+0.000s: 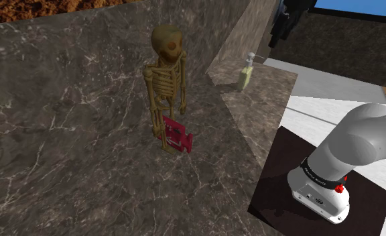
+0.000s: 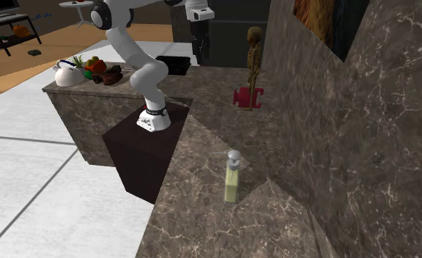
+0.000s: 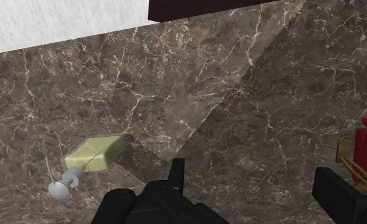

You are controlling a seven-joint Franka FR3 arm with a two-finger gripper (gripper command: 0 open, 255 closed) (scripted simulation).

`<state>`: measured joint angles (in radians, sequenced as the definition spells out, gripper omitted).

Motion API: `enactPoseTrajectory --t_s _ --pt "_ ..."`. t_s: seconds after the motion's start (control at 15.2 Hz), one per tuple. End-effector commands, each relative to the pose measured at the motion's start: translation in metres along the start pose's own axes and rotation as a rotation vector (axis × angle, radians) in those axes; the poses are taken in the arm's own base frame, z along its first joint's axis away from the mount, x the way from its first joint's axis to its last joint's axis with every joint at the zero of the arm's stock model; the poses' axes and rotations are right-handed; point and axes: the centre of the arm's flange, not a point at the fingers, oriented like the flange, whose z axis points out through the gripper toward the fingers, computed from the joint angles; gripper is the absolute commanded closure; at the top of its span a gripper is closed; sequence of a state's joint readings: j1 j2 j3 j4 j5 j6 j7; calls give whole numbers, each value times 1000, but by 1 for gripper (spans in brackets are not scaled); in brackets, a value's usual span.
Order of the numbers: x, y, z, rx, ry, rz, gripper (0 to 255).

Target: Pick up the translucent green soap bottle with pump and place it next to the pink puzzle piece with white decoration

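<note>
The soap bottle (image 1: 246, 72) is pale yellow-green with a grey pump and stands upright on the brown marble counter (image 1: 84, 154). It also shows in the second exterior view (image 2: 232, 178) and the wrist view (image 3: 94, 156). The pink puzzle piece (image 1: 176, 134) with white decoration leans at the feet of a skeleton figure (image 1: 166, 74), well apart from the bottle. My gripper (image 1: 277, 33) hangs high above the counter, between bottle and puzzle piece (image 2: 247, 97). Its fingers (image 3: 176, 177) stand apart with nothing between them; the gripper (image 3: 252, 188) is open.
A marble wall (image 2: 334, 132) rises behind the counter. The dark stand (image 2: 147, 150) sits against the counter's edge. A second counter beyond the arm carries a white kettle (image 2: 69, 73) and fruit (image 2: 96, 66). White floor tiles (image 2: 34, 168) lie beside the stand.
</note>
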<state>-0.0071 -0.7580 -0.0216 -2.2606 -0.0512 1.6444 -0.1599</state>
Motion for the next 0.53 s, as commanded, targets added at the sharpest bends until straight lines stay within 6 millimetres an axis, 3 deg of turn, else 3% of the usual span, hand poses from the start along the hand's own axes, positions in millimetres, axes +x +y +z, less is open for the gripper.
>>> enactPoseTrajectory --t_s 0.0,0.46 --pt "0 0 0 0 0 0 0" --pt "44 64 49 -14 -15 10 0"
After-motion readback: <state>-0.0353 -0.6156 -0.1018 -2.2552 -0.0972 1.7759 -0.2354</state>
